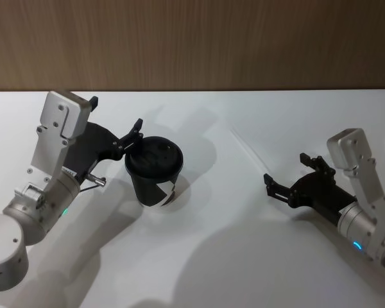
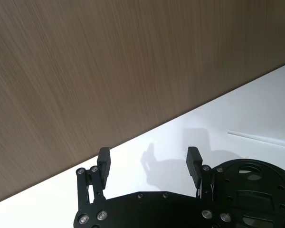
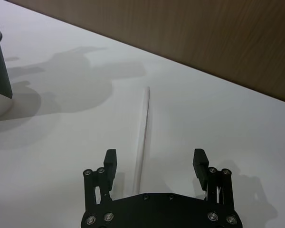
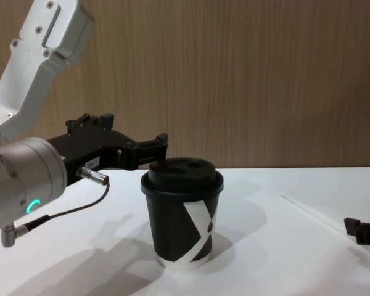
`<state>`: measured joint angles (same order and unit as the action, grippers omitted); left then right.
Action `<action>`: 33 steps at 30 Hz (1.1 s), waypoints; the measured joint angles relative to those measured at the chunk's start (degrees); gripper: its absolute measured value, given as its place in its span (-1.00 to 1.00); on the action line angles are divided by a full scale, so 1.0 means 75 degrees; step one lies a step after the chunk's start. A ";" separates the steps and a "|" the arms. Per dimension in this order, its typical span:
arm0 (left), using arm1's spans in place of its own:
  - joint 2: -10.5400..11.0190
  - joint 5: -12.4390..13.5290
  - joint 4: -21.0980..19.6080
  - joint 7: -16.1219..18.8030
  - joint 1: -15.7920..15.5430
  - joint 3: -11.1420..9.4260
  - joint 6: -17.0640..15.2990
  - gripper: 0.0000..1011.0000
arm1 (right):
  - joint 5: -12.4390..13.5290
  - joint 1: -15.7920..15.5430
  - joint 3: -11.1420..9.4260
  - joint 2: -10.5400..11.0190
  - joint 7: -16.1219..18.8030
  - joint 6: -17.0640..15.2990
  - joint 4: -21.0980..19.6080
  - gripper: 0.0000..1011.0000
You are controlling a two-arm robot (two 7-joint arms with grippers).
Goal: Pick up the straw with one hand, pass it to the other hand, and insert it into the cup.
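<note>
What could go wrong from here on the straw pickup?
1. The straw is thin and lies flat on the table. The open right gripper may close above it or skid it away.
2. The open left gripper sits close beside the cup. Swinging toward the handover could knock the cup over.

white table (image 1: 212, 256) — black cup (image 1: 155, 176) upright, white straw (image 3: 143, 137) lying flat to its right
</note>
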<state>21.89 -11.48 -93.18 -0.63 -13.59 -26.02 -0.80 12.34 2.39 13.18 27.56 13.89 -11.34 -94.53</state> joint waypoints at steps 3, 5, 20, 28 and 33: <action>0.0000 0.0000 0.0000 0.0000 0.0000 0.0000 0.0000 0.98 | 0.0067 0.0073 -0.0048 -0.0017 0.0086 -0.0071 0.0119 0.98; 0.0000 0.0000 0.0000 0.0000 0.0000 0.0000 0.0000 0.98 | 0.0122 0.0127 -0.0093 -0.0038 0.0141 -0.0119 0.0225 0.98; 0.0000 0.0000 0.0000 0.0000 0.0000 0.0000 0.0000 0.98 | 0.0682 0.0359 -0.0305 -0.0051 0.0743 -0.0385 0.0675 0.98; 0.0000 0.0000 0.0000 0.0000 0.0000 0.0000 0.0000 0.98 | 0.0872 0.0396 -0.0298 0.0061 0.1019 -0.0497 0.0737 0.98; 0.0000 0.0000 0.0000 0.0000 0.0000 0.0000 0.0000 0.98 | 0.0931 0.0401 -0.0272 0.0116 0.1090 -0.0549 0.0747 0.93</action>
<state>21.89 -11.48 -93.18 -0.63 -13.59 -26.02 -0.80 19.33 5.40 11.14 28.43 22.06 -15.45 -88.92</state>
